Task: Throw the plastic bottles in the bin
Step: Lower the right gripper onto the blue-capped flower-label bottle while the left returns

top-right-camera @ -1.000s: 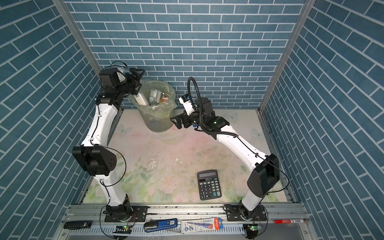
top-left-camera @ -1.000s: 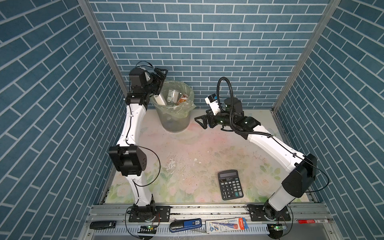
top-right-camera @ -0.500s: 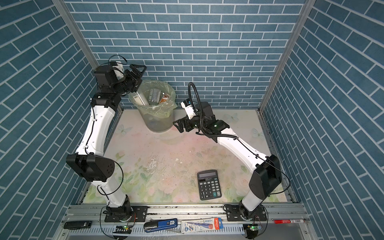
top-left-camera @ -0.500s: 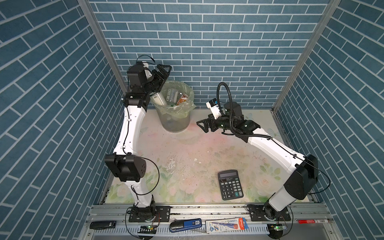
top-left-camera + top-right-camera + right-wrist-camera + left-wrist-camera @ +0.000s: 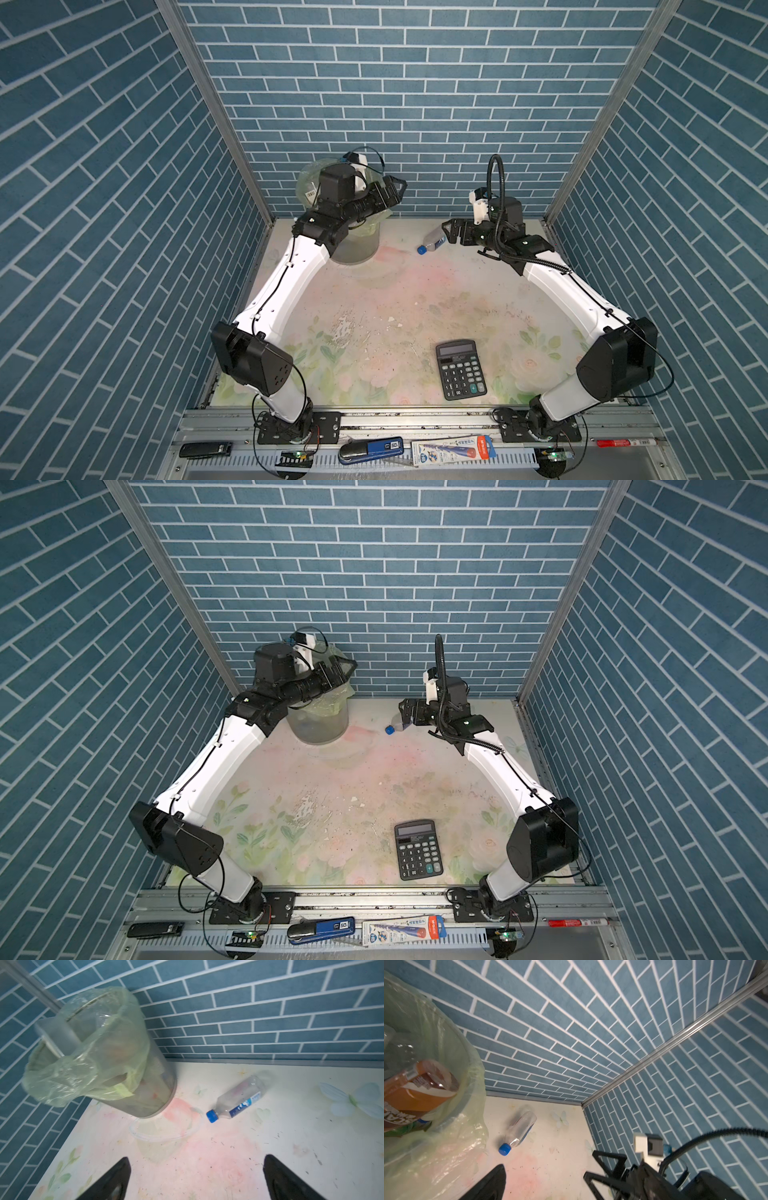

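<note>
Both top views: clear bottle (image 5: 432,242) lies on table (image 5: 395,299) between bin (image 5: 357,249) and right gripper (image 5: 449,232), long axis slanting, blue cap toward bin. Raised by bin rim, left gripper (image 5: 399,190) spread wide, empty. Right wrist: fingers (image 5: 278,1178) wide apart, holding nothing. Left wrist: brown bottle (image 5: 419,1088) inside bin

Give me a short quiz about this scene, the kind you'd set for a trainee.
1. True or false: the calculator lies inside the bin.
2. What colour is the cap of the bottle lying on the table? A red, B blue, C green.
3. Fill in the gap: the right gripper is ___ and holds nothing.

Key
1. False: it lies on the table, near the front edge.
2. B.
3. open.
</note>
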Controlling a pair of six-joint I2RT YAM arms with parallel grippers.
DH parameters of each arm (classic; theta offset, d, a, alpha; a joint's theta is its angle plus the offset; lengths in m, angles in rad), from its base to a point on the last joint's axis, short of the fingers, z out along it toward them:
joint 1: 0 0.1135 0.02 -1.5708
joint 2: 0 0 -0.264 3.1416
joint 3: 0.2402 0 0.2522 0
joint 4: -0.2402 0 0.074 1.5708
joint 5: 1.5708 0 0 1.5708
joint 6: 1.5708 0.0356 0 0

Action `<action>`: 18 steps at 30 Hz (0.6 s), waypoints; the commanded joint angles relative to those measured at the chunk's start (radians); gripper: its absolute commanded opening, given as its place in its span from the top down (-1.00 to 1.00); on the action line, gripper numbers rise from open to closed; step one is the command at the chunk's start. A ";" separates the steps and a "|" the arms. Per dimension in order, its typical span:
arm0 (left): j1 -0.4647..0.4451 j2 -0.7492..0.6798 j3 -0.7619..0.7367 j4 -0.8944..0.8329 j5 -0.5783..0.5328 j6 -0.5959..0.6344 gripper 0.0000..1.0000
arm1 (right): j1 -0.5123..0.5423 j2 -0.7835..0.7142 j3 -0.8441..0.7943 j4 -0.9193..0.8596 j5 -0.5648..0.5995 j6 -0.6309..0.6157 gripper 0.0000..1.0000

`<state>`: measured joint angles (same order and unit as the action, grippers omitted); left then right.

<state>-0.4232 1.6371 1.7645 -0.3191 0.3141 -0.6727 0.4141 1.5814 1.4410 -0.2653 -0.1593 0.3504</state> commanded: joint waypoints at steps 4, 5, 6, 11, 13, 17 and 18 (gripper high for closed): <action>-0.125 -0.023 -0.158 0.020 -0.112 0.146 -0.99 | -0.061 0.134 0.000 -0.018 0.026 0.096 -0.98; -0.138 -0.023 -0.190 0.034 -0.117 0.151 -0.99 | -0.070 0.156 0.011 -0.015 0.026 0.105 -0.98; -0.157 -0.026 -0.221 0.047 -0.128 0.156 -0.99 | -0.075 0.183 0.028 -0.016 0.024 0.112 -0.98; -0.215 -0.023 -0.381 0.129 -0.140 0.150 -0.99 | -0.086 0.337 0.150 -0.026 0.006 0.131 -0.99; -0.223 -0.022 -0.432 0.159 -0.143 0.145 -0.99 | -0.086 0.400 0.204 -0.035 -0.002 0.139 -0.98; -0.226 -0.027 -0.529 0.225 -0.147 0.117 -0.99 | -0.086 0.524 0.315 -0.052 -0.006 0.166 -0.98; -0.225 -0.027 -0.543 0.234 -0.147 0.115 -0.99 | -0.086 0.550 0.344 -0.058 -0.003 0.173 -0.99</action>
<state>-0.6468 1.6344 1.2541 -0.1654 0.1852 -0.5495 0.3279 2.0815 1.6955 -0.3004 -0.1539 0.4755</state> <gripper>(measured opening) 0.994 0.993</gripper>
